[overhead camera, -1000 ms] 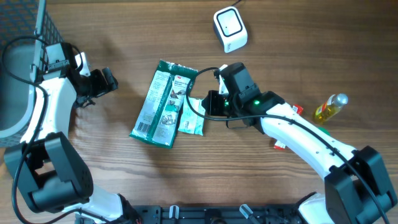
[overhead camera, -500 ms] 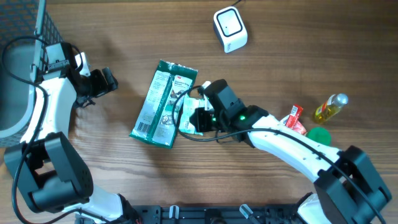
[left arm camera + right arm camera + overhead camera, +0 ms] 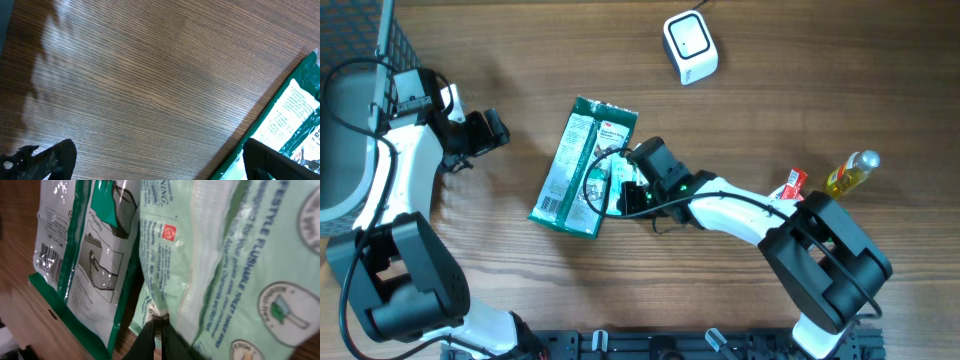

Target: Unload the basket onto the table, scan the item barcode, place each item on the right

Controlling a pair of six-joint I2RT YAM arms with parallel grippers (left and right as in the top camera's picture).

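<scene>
Right gripper [image 3: 159,326] is pinched shut on the edge seam of the pale green plastic pack of flushable wipes [image 3: 225,255]. That pack lies mid-table, its edge touching the larger dark green and white plastic pouch [image 3: 575,165]. We judge the hold thin, with only a sliver of film between the tips. We should lift slowly, leave the pouch behind, find the barcode, then face it toward the small white box scanner [image 3: 690,47]. Left gripper [image 3: 492,131] hangs wide open, well apart.

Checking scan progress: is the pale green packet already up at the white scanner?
No, the pale green packet lies beside the larger green pouch, well away from the white scanner.
</scene>
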